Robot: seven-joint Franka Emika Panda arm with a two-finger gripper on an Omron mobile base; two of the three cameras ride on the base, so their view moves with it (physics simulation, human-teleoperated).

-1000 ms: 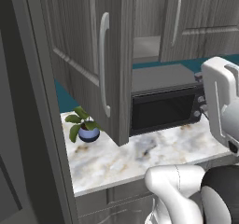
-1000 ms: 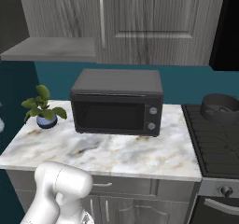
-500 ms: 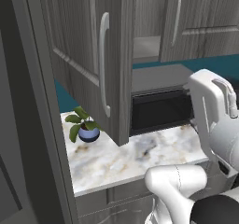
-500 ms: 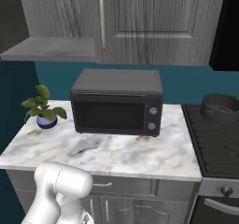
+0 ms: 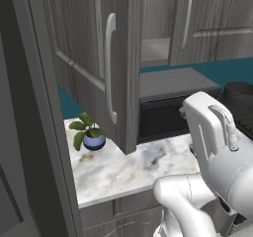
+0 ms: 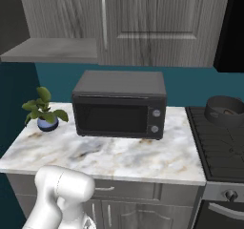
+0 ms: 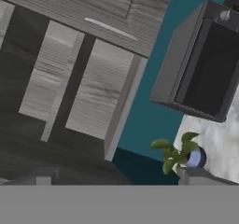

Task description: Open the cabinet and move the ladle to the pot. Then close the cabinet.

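The cabinet (image 5: pixel 99 78) is seen with its left door swung wide open in the left base view, the long silver bar handle (image 5: pixel 109 68) standing on the door's face at about 10 o'clock from the arm's white link. Behind the door, at 12 o'clock, a bare-looking shelf (image 5: pixel 155 48) is visible; the ladle cannot be made out on it. In the right base view the shelf's underside (image 6: pixel 50 50) sits at 10 o'clock above the microwave (image 6: pixel 119 104), and the pot (image 6: pixel 225 109) rests on the stove (image 6: pixel 219 142) at 3 o'clock, well apart from the cabinet.

The gripper (image 7: pixel 112 178) is shown by two dark tips at the bottom of the hand view, set far apart, so the fingers appear spread with nothing between them. That view is rolled: the cabinet interior lies at 10 o'clock, the microwave at 2 o'clock and a small potted plant (image 7: pixel 182 155) near 5 o'clock.

The step in hand is judged to be moving round to the open door to close the cabinet. It is best done by first bringing the hand round to the outer face of the open door. The open door's edge should be cleared widely, and the door then pushed shut
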